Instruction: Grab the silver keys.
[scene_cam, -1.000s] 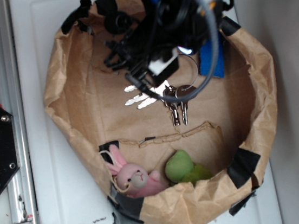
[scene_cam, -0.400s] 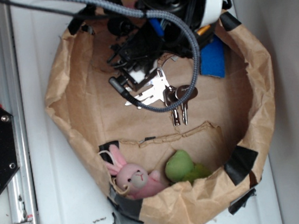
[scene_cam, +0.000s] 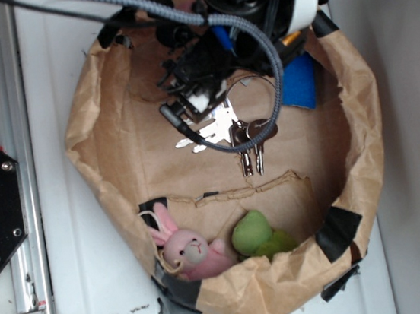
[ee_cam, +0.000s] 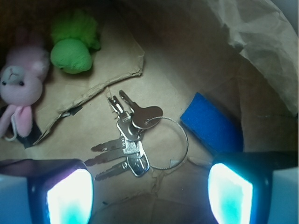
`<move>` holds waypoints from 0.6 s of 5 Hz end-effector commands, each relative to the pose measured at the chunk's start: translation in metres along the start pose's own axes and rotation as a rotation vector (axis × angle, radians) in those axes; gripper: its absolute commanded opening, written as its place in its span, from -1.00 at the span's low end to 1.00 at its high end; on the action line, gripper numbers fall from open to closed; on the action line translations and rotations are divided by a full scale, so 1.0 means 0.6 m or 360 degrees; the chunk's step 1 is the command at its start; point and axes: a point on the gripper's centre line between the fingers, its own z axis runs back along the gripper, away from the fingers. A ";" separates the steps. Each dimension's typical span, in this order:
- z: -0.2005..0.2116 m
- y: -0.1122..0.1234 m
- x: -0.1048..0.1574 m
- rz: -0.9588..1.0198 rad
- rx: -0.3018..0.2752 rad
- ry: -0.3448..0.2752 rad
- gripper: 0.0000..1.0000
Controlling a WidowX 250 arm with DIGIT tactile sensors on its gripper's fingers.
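The silver keys (ee_cam: 131, 140) lie flat on the brown paper floor of the bag, several keys fanned out from a thin wire ring. In the exterior view the silver keys (scene_cam: 243, 141) lie just below my arm, partly covered by it. My gripper (ee_cam: 149, 196) is open, its two glowing pads wide apart at the bottom corners of the wrist view. The keys lie just ahead of the gap between the pads, and nothing is between them. In the exterior view the gripper (scene_cam: 195, 101) is over the upper part of the bag, its fingers hidden under the arm.
A blue rectangular block (ee_cam: 210, 128) lies right of the key ring, also in the exterior view (scene_cam: 298, 81). A pink rabbit toy (scene_cam: 187, 252) and a green plush toy (scene_cam: 258, 235) sit at the bag's near side. The brown paper bag wall (scene_cam: 93, 141) rings everything.
My arm has shifted a little right and up over the bag, and the cable now loops across the keys. The keys have not moved.
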 end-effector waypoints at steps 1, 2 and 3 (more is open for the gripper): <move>-0.007 0.005 0.033 -0.0076 0.0004 -0.0028 1.00; -0.031 -0.006 0.048 -0.0118 -0.0033 -0.0017 1.00; -0.053 -0.027 0.045 -0.0190 -0.0082 0.0031 1.00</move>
